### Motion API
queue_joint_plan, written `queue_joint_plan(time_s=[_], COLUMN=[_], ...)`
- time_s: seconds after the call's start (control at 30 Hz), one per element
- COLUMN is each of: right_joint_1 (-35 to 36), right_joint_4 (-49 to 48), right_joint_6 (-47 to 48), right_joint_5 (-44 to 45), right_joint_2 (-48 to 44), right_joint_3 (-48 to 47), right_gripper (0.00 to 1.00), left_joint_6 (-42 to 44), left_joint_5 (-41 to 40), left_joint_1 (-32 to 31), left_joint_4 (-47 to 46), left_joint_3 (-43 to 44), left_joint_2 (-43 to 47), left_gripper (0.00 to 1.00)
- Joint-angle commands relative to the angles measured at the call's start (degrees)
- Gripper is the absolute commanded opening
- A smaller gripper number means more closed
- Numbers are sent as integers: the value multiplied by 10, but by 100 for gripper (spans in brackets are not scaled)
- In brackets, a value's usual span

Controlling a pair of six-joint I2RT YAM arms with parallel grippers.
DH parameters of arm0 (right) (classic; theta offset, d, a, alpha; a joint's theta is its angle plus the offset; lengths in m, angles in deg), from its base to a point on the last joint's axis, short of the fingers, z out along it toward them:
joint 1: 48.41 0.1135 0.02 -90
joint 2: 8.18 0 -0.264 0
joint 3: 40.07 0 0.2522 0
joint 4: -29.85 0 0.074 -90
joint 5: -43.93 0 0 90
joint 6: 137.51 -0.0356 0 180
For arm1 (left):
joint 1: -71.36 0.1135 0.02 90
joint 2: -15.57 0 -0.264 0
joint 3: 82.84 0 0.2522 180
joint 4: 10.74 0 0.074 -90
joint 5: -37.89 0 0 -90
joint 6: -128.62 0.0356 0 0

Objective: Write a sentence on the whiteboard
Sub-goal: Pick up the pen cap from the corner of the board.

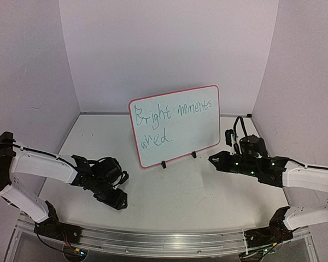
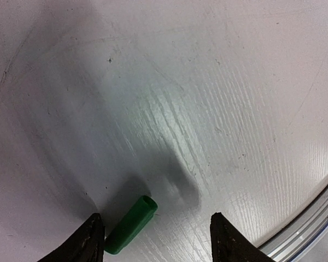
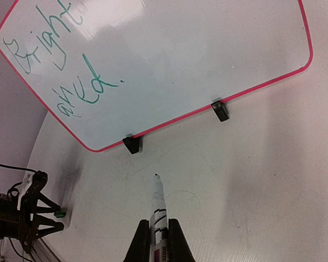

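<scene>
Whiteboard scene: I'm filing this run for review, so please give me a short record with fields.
whiteboard: standing on two black clip feet on the table
writing: green, two lines; the first reads roughly "Bright moments", the second is unclear
marker: uncapped, tip pointing toward the board, not touching it
right gripper: shut on the marker
green cap: lying on the table between the left fingers
left gripper: open, holding nothing
</scene>
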Motion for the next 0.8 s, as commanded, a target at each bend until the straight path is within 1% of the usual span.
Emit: queue_joint_plan(time_s=[0.0,0.1,0.27,0.37,0.63,0.77], right_joint_1=[4,4,4,4,4,4], right_joint_4=[-15,-16,-15,-15,-15,-13], right_joint_6=[-7,-9,-9,-8,-8,-6], right_joint_5=[15,15,17,18,16,15], right_joint_2=[-14,-14,-16,-17,-16,-15], right_joint_3=[9,9,10,10,10,8], right_gripper=[0,0,0,0,0,0], left_joint_6=[-5,-4,-8,-5,-4,0], left_joint_5=[18,16,12,7,4,6], left_joint_1=[-9,-10,-11,-12,-15,-16], left_joint_4=[37,46,55,59,65,65], left_joint_3=[-6,-6,-1,3,5,7], left_joint_2=[11,10,1,-5,-21,-27], left_gripper=[55,49,41,35,13,5])
